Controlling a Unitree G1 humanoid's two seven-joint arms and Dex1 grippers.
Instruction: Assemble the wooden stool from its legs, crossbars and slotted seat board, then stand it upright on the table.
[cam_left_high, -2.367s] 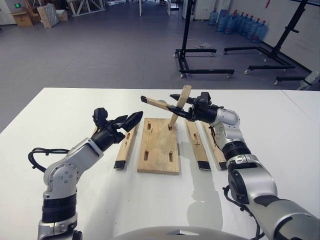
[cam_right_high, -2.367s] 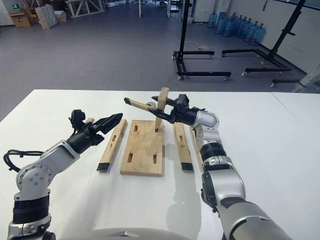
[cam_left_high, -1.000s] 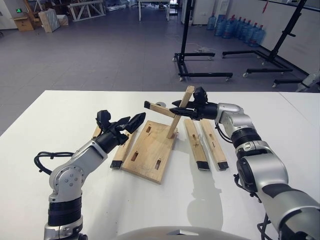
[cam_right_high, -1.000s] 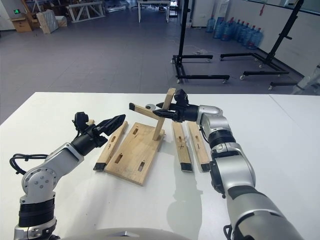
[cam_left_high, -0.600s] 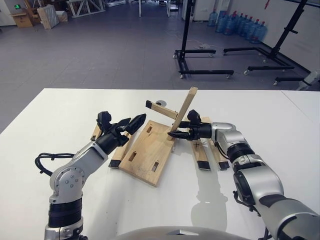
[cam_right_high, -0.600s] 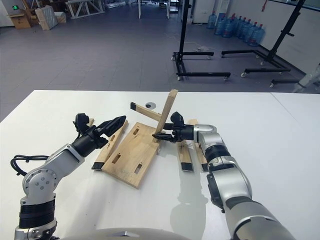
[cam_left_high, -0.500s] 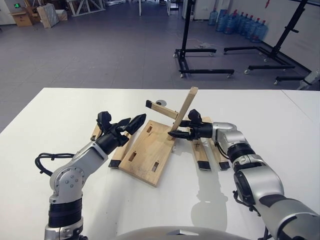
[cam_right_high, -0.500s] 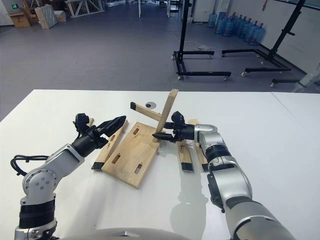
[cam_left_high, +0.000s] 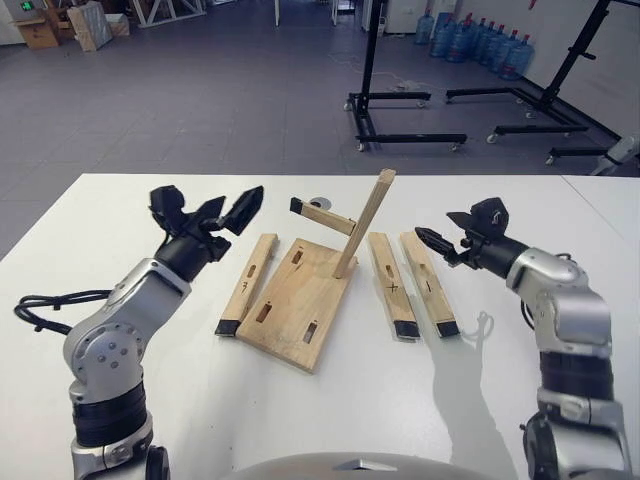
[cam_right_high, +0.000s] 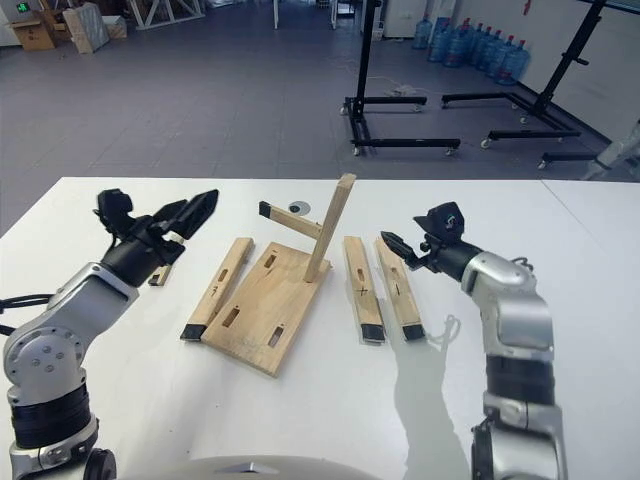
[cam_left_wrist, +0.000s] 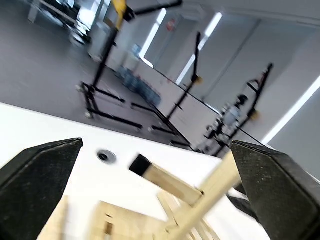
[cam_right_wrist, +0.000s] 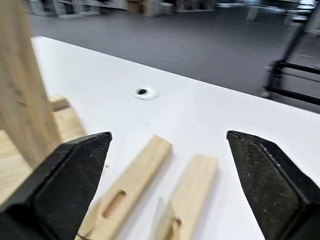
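White table (cam_left_high: 150, 400) with a part-built wooden stool, both grippers held clear of it.
The slotted seat board (cam_left_high: 290, 315) lies flat and askew mid-table. One leg (cam_left_high: 365, 222) stands tilted in a slot near its far right corner, and a dark-tipped crossbar (cam_left_high: 322, 216) juts from it toward the robot's left. A loose leg (cam_left_high: 247, 283) lies just beside the board's left edge, and two more (cam_left_high: 390, 285) (cam_left_high: 428, 282) lie side by side on its right. The left gripper (cam_left_high: 228, 207) hangs left of the board with its fingers spread wide and empty. The right gripper (cam_left_high: 435, 228) hovers right of the paired legs, its fingers likewise apart and holding nothing.
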